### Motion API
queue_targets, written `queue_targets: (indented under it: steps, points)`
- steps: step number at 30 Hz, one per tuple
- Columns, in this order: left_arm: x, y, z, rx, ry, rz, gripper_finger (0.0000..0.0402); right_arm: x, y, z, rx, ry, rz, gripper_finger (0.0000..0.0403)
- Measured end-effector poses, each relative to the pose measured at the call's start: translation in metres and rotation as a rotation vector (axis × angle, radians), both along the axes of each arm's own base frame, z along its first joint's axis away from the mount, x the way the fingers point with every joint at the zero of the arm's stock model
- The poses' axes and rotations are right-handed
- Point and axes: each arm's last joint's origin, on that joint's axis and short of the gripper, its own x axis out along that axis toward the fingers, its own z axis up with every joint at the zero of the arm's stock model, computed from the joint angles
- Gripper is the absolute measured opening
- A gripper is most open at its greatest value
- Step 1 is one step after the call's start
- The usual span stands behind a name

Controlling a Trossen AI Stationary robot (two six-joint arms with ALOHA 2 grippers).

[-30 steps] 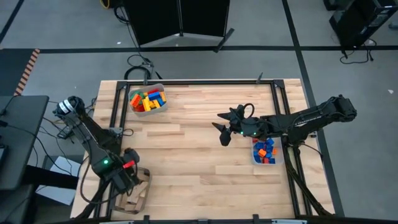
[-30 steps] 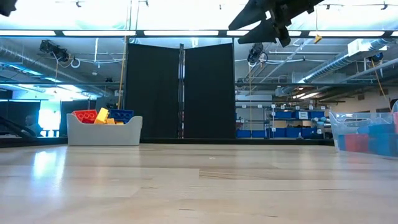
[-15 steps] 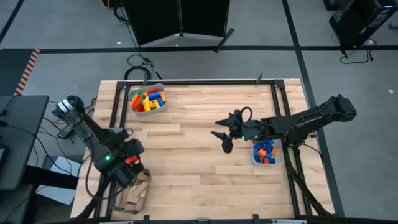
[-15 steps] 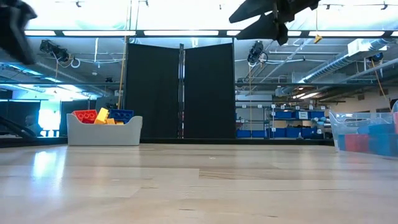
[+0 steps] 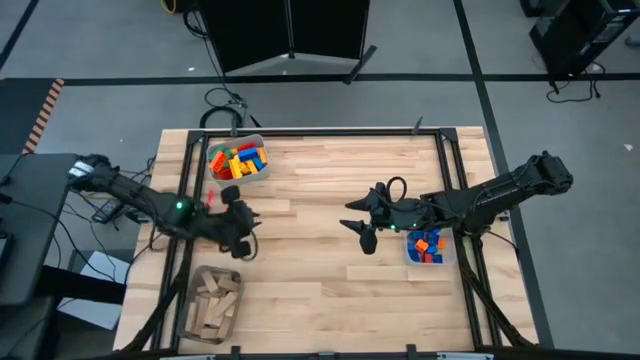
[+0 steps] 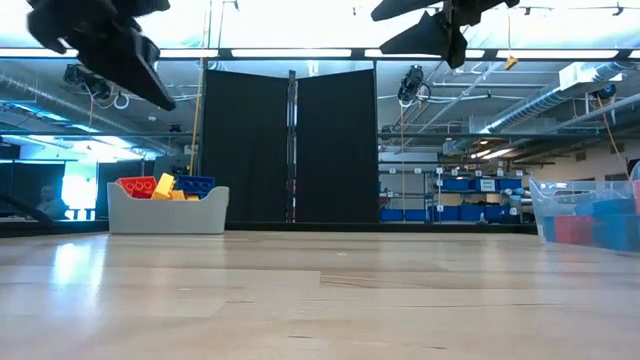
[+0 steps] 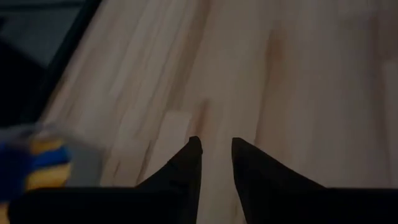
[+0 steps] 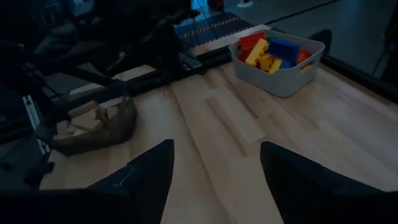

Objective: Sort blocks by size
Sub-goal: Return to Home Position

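Left gripper point(image 7: 215, 142): fingers were held narrowly apart, nothing between them, raised above the boards near the grey bin point(image 6: 165, 215). Right gripper point(image 8: 216, 144): fingers were spread wide, empty, well apart from that bin. Studded bricks point(image 5: 238, 160) were heaped inside it. The left arm was judged nearer them.

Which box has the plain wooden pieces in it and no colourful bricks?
The dark bin. It holds only tan wooden pieces, while the grey bin and the clear bin are both filled with bright bricks.
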Motion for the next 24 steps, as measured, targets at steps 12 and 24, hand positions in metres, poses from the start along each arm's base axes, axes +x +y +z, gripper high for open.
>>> queue_targets:
  steps: [12,24]
  points:
    - [-0.045,0.056,-0.019,-0.013,-0.528,-0.046,0.0097,0.0,0.003,0.001,0.037,-0.019,-0.002,0.0252]
    - [-0.079,0.056,-0.057,-0.177,-0.817,-0.191,0.0097,0.0,0.003,0.002,0.04,-0.029,-0.002,0.0252]
